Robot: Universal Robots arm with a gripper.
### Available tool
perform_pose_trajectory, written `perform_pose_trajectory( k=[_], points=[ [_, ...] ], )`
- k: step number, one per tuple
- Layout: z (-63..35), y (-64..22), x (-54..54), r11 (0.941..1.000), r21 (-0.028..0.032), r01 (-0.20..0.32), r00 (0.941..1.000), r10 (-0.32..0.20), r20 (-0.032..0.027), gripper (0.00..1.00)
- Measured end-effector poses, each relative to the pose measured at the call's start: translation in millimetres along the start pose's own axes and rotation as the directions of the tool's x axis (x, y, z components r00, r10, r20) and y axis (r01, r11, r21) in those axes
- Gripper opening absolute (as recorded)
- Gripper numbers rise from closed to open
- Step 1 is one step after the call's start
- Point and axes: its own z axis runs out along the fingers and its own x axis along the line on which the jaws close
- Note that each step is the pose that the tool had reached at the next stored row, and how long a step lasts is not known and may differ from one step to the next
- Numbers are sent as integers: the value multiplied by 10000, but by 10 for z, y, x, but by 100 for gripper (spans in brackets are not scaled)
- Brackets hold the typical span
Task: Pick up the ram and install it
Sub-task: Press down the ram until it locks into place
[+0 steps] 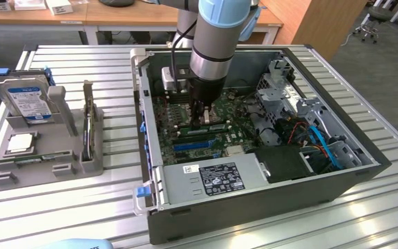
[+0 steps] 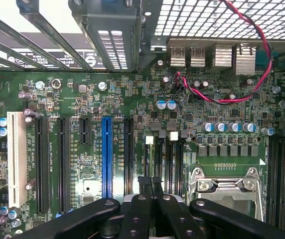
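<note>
I see the fingers (image 1: 199,120) pressed together, pinching nothing I can see; they reach down into the open computer case (image 1: 254,210) over the green board. A thin green stick, which I think is the ram (image 1: 43,157), rests in the grey holder (image 1: 64,111) on the tabletop (image 1: 81,207), at nine o'clock from the case. The hard drive (image 1: 26,101) there has a blue and white label; the silver power box (image 1: 216,179) has a black and white one; I cannot read either. The wrist view shows the fingers (image 2: 145,185) close above narrow black slots with white clips; it also shows a blue slot (image 2: 107,157), a white slot (image 2: 16,159) and a red wire (image 2: 242,94); the tiny board writing is too small to read.
</note>
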Motion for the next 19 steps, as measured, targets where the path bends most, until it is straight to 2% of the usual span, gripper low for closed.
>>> perform_pose_trajectory(
  k=[5, 7, 19],
  points=[
    [-15, -2, -3, 10000, 15, 1, 10000, -1, 13, 10],
    [-50, 1, -2, 10000, -5, 1, 10000, -1, -10, 10],
    [-269, 7, -8, 10000, -11, 0, 10000, 0, -13, 10]
  ],
)
